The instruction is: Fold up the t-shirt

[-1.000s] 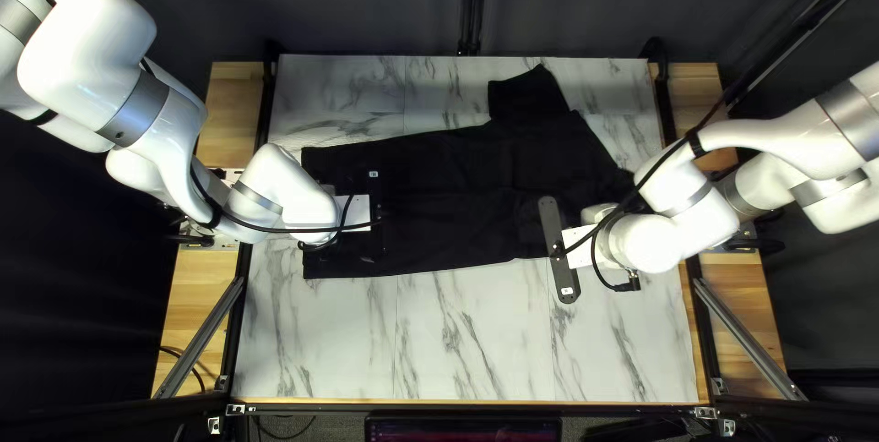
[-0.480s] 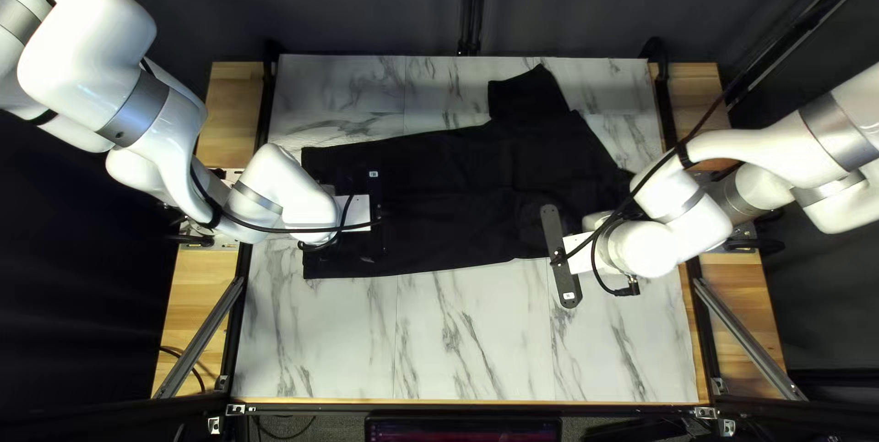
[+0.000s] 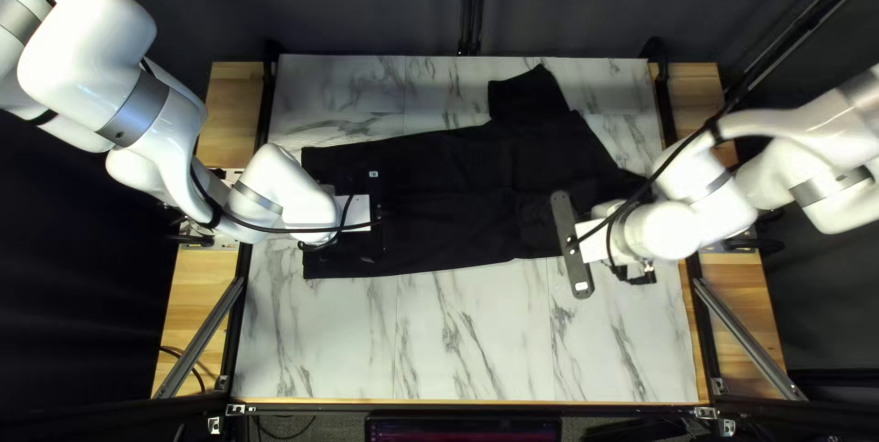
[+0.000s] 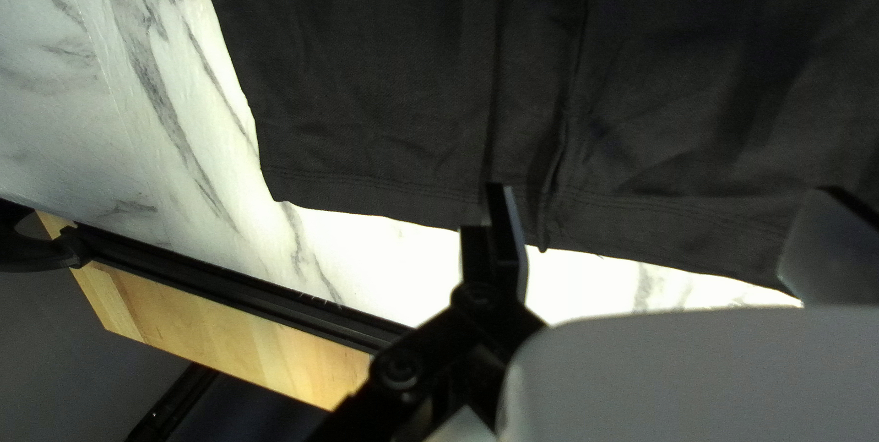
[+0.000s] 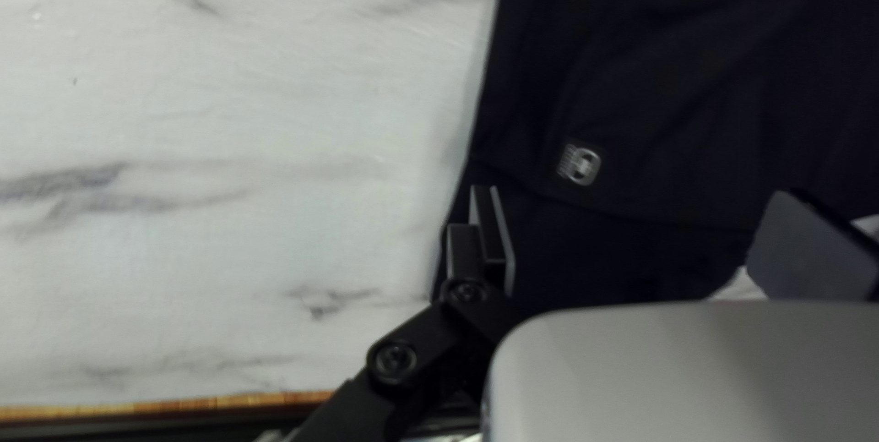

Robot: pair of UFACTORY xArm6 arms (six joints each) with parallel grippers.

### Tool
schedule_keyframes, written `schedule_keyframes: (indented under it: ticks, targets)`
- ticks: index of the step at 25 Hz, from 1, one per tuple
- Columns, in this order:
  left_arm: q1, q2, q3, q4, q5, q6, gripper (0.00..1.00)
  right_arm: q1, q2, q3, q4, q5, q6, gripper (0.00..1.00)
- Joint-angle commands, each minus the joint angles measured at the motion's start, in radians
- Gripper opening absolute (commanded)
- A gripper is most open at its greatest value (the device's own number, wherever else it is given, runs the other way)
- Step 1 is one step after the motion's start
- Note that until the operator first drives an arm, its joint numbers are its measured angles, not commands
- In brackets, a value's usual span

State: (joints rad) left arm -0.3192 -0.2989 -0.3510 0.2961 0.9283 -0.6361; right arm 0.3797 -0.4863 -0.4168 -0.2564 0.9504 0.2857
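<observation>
Table (image 3: 458,341) under all; black t-shirt (image 3: 439,176) flat across its middle, hem (image 4: 385,196) to 9 o'clock, sleeve (image 3: 531,98) to 1 o'clock in the top left view; left gripper (image 4: 661,213) at 9 o'clock, fingers spread over hem, nothing grasped; right gripper (image 5: 641,204) near 4 o'clock, fingers apart, also holding nothing; small logo (image 5: 581,164) between them, slightly ahead; risk: left pinch catches top layer only, cloth lying flat; right closing wide bunches fabric, skewing the fold.
</observation>
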Motion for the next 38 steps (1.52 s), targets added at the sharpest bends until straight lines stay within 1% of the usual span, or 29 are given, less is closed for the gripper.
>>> schedule_keyframes:
  ticks: [1, 3, 5, 6, 7, 8, 9, 11, 12, 14, 37, 38]
  targets:
    - [0.000, 0.000, 0.000, 0.000, 0.000, 0.000, 1.00, -0.109, -0.234, 0.008, 0.116, 0.152, -0.205, 1.00]
    - [0.000, 0.000, 0.000, 0.000, 0.000, 0.000, 1.00, -0.185, -0.353, -0.023, 0.188, 0.249, -0.331, 1.00]
    - [0.000, 0.000, 0.000, 0.000, 0.000, 0.000, 1.00, -0.263, -0.441, -0.054, 0.262, 0.323, -0.434, 1.00]
    - [0.000, 0.000, 0.000, 0.000, 0.000, 0.000, 1.00, -0.285, -0.461, -0.059, 0.285, 0.339, -0.460, 1.00]
    - [0.000, 0.000, 0.000, 0.000, 0.000, 0.000, 1.00, -0.322, -0.498, -0.088, 0.322, 0.389, -0.495, 1.00]
    - [0.000, 0.000, 0.000, 0.000, 0.000, 0.000, 1.00, -0.336, -0.509, -0.101, 0.336, 0.407, -0.503, 1.00]
    - [0.000, 0.000, 0.000, 0.000, 0.000, 0.000, 1.00, -0.350, -0.523, -0.132, 0.354, 0.445, -0.503, 1.00]
    - [0.000, 0.000, 0.000, 0.000, 0.000, 0.000, 1.00, -0.345, -0.520, -0.183, 0.355, 0.490, -0.473, 1.00]
    - [0.000, 0.000, 0.000, 0.000, 0.000, 0.000, 1.00, -0.330, -0.513, -0.215, 0.348, 0.512, -0.438, 1.00]
    - [0.000, 0.000, 0.000, 0.000, 0.000, 0.000, 1.00, -0.312, -0.506, -0.235, 0.339, 0.525, -0.398, 1.00]
    - [-0.004, -0.003, 0.004, -0.007, -0.002, -0.005, 1.00, -0.312, -0.506, -0.235, 0.339, 0.525, -0.398, 1.00]
    - [0.017, 0.014, 0.000, -0.009, -0.017, 0.013, 1.00, -0.312, -0.506, -0.235, 0.339, 0.525, -0.398, 1.00]
